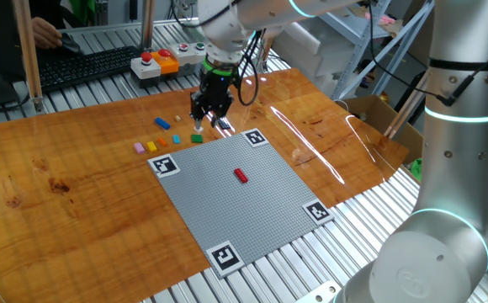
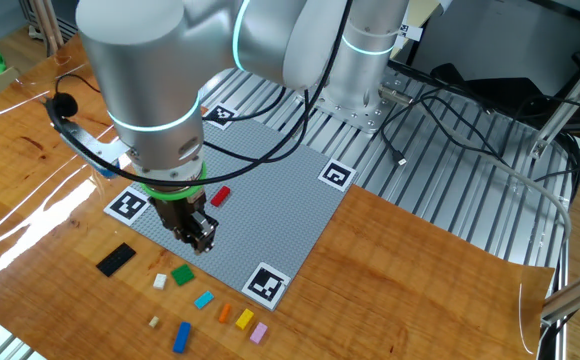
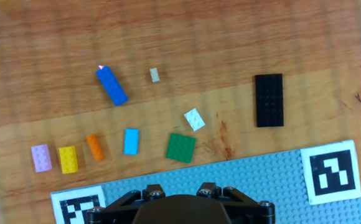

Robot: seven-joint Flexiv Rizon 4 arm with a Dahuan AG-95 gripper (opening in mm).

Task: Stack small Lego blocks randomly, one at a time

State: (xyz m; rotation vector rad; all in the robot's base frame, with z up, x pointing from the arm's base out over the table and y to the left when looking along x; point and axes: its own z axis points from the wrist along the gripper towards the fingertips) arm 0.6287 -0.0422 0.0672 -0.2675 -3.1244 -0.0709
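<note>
My gripper hangs over the far edge of the grey baseplate, open and empty; it also shows in the other fixed view and the hand view. Loose small Lego blocks lie on the wood just beyond it: green, light blue, orange, yellow, pink, long blue, white and a tiny cream one. A red block sits alone on the baseplate.
A black flat plate lies on the wood to the right of the blocks. Black-and-white marker tags mark the baseplate corners. A button box and a keyboard stand at the table's far edge.
</note>
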